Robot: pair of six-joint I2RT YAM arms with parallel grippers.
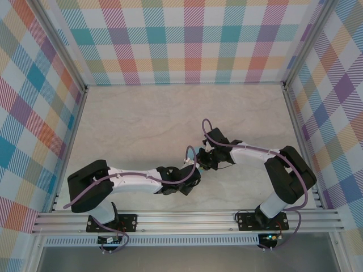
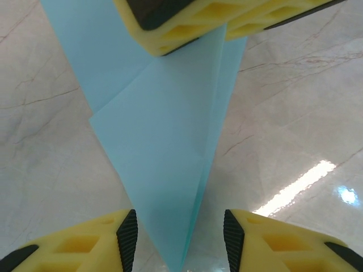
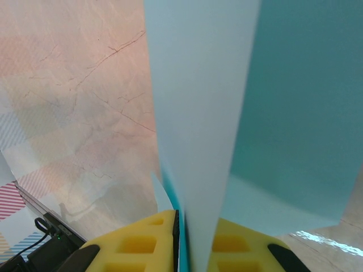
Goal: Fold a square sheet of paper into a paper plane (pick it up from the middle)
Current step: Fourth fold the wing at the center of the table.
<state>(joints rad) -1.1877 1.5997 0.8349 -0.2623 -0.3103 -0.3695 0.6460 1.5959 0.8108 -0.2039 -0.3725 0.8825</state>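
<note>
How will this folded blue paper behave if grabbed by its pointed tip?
Probably floppy: the paper plane is thin layered paper, held at one end by the right fingers, so its free tip may sag or sway. Likely very light, and its creases could crush under a hard squeeze.

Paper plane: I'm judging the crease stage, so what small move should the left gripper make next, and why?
Probably close the left gripper on the pointed end of the paper plane. Its jaws stand open on either side of that tip without touching it, while the right gripper is shut on the other end, so a pinch could press the centre crease.
</note>
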